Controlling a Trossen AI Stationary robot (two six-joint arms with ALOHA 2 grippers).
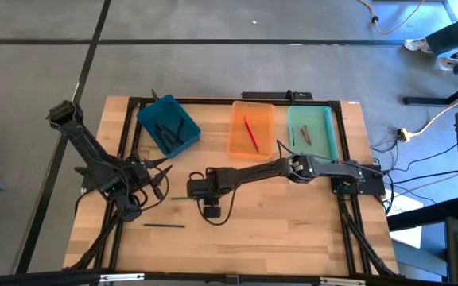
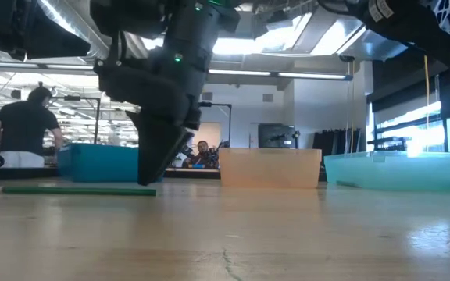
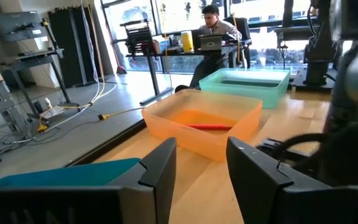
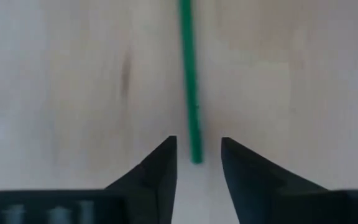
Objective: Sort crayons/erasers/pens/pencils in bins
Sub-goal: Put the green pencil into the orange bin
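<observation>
A wooden worktop carries three shallow bins in a row along its far edge. The teal-blue bin, nearest the far left corner and turned at an angle, holds several dark sticks. The orange bin at the middle of the far edge holds a red stick. The mint green bin near the far right corner holds a couple of thin sticks.

The right arm reaches across the middle of the worktop. The right hand points down with its fingers apart, one on each side of the end of a green stick that lies flat on the wood. It is not clamped on the stick.

The left hand waits near the left edge, fingers apart and holding nothing.

A dark stick lies alone towards the near left part of the worktop.
</observation>
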